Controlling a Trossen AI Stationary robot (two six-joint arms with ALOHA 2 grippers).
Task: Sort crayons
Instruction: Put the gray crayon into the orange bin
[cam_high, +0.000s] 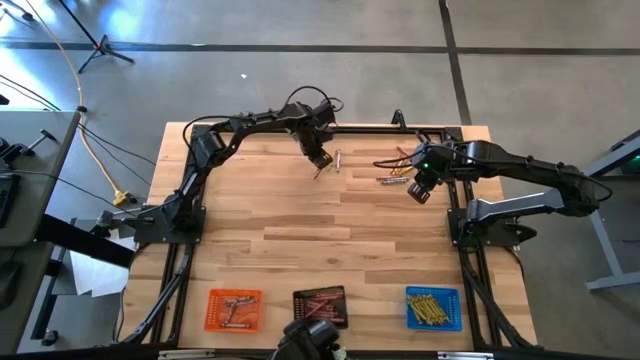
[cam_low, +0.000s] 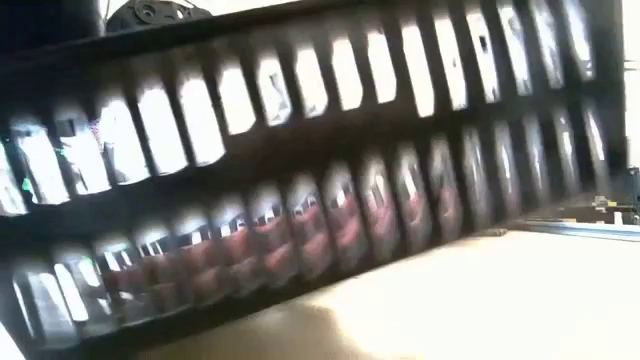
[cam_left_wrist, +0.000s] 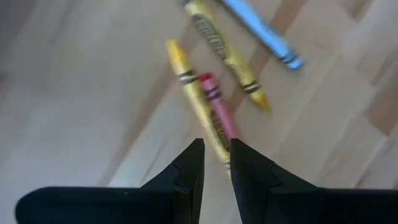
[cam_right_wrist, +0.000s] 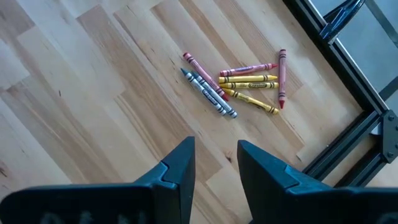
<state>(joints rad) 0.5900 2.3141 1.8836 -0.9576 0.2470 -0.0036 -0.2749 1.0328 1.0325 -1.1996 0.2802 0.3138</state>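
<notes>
- The left tool (cam_high: 320, 160) is at about 12 o'clock on the tabletop (cam_high: 330, 240), low over a few crayons (cam_left_wrist: 205, 102); its fingers (cam_left_wrist: 189, 168) stand narrowly parted over a yellow and a red one, and a grip cannot be told.
- The right tool (cam_right_wrist: 216, 163) hangs released at about 2 o'clock, above a loose cluster of crayons (cam_right_wrist: 239, 84).
- Along the front edge sit an orange tray (cam_high: 233, 309) at about 7 to 8 o'clock, a black tray (cam_high: 320, 305) at 6 o'clock and a blue tray (cam_high: 432, 307) at about 4 to 5 o'clock, each apparently holding crayons.
</notes>
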